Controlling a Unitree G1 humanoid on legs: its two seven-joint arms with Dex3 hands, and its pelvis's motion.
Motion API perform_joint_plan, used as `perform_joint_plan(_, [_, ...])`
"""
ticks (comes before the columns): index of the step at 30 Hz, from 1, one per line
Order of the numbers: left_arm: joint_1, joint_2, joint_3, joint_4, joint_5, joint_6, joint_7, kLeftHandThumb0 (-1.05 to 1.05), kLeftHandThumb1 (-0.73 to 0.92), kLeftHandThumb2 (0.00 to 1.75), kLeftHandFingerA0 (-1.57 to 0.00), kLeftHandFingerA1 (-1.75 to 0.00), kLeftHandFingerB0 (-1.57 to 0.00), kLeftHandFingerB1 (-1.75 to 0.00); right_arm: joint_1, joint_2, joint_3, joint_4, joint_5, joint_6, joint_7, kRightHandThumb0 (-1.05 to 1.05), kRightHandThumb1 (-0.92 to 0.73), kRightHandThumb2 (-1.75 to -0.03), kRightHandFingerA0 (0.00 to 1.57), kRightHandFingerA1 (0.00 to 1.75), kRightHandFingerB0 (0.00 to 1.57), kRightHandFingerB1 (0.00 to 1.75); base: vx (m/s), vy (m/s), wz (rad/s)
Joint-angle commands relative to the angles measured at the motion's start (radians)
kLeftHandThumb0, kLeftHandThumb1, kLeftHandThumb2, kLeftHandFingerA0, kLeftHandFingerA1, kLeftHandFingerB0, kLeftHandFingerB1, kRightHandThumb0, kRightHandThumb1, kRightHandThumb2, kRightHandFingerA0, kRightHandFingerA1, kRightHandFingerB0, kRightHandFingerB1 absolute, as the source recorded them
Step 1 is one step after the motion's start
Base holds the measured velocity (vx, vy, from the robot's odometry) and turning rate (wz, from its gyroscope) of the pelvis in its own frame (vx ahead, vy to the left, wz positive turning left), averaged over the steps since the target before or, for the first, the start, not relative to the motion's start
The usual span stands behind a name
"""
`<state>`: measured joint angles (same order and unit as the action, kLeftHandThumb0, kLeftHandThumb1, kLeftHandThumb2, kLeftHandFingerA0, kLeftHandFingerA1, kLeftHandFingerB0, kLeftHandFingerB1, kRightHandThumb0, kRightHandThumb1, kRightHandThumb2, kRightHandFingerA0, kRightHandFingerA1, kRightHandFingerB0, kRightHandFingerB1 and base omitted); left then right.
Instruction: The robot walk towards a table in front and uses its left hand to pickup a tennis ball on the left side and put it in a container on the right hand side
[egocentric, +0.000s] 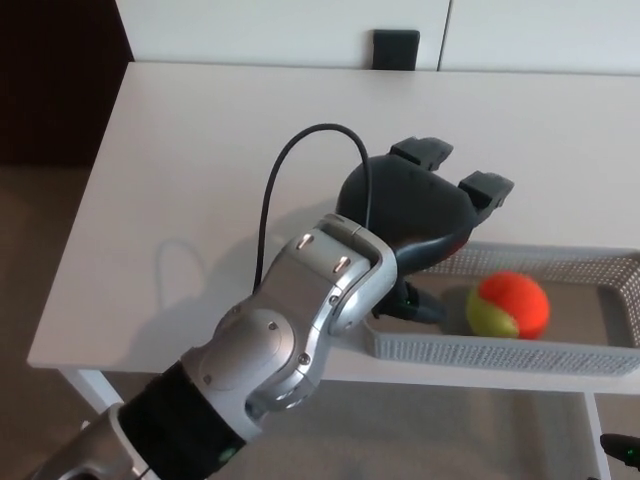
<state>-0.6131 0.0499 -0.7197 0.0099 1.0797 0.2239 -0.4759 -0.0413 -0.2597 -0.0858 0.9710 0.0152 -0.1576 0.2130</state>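
The ball (510, 305) lies in the tray (480, 352) on the worktop's (200, 200) right side. The left hand (420, 212) hovers over the tray's near end, fingers spread and empty, probably because the drop is done.

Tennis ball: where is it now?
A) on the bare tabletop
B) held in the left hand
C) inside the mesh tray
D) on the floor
C: the tennis ball lies inside the grey mesh tray, apart from the open left hand, which holds nothing.
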Motion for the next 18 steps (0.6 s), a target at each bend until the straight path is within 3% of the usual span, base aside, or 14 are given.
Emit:
perform_joint_plan(1, [-0.013,0.02,0.015,0.006,0.011,0.021,-0.04,-0.91,0.5,0.97,0.0,0.0,-0.02,-0.09,-0.011,-0.009,-0.003,0.003,-0.007,-0.002,-0.01,-0.41,-0.56,-0.56,0.57,0.53,0.33,0.38,0.0,0.0,0.0])
perform_joint_plan(7, [-0.027,0.061,0.057,-0.06,-0.009,-0.001,-0.057,-0.94,0.53,0.99,0.0,0.0,0.0,-0.05,-0.014,-0.004,-0.007,0.003,-0.004,-0.004,-0.007,-0.44,-0.55,-0.56,0.54,0.51,0.32,0.38,0.0,0.0,0.0])
perform_joint_plan(14, [0.021,0.173,0.287,-0.43,-0.131,-0.048,-0.069,-0.9,0.53,0.96,-0.04,-0.05,-0.06,-0.11,0.009,-0.009,-0.011,0.011,-0.001,-0.02,0.004,-0.44,-0.53,-0.55,0.48,0.49,0.33,0.39,0.0,0.0,0.0])
perform_joint_plan(16, [0.052,0.237,0.391,-0.591,-0.176,-0.082,-0.069,-0.86,0.5,0.94,-0.05,-0.13,-0.07,-0.17,0.009,-0.012,-0.004,0.012,-0.012,-0.015,-0.006,-0.43,-0.55,-0.56,0.51,0.49,0.33,0.38,0.0,0.0,0.0])
perform_joint_plan(17, [0.078,0.249,0.426,-0.646,-0.201,-0.088,-0.069,-0.93,0.64,0.61,-0.01,-0.27,-0.02,-0.26,0.016,-0.013,-0.005,0.007,-0.01,-0.011,-0.002,-0.42,-0.56,-0.56,0.52,0.5,0.33,0.38,0.0,0.0,0.0])
perform_joint_plan(18, [0.116,0.272,0.494,-0.733,-0.253,-0.083,-0.091,-0.83,0.48,0.94,-0.04,-0.12,-0.03,-0.13,0.018,-0.013,-0.003,0.01,-0.012,-0.014,0.0,-0.43,-0.55,-0.56,0.54,0.52,0.32,0.38,0.0,0.0,0.0])
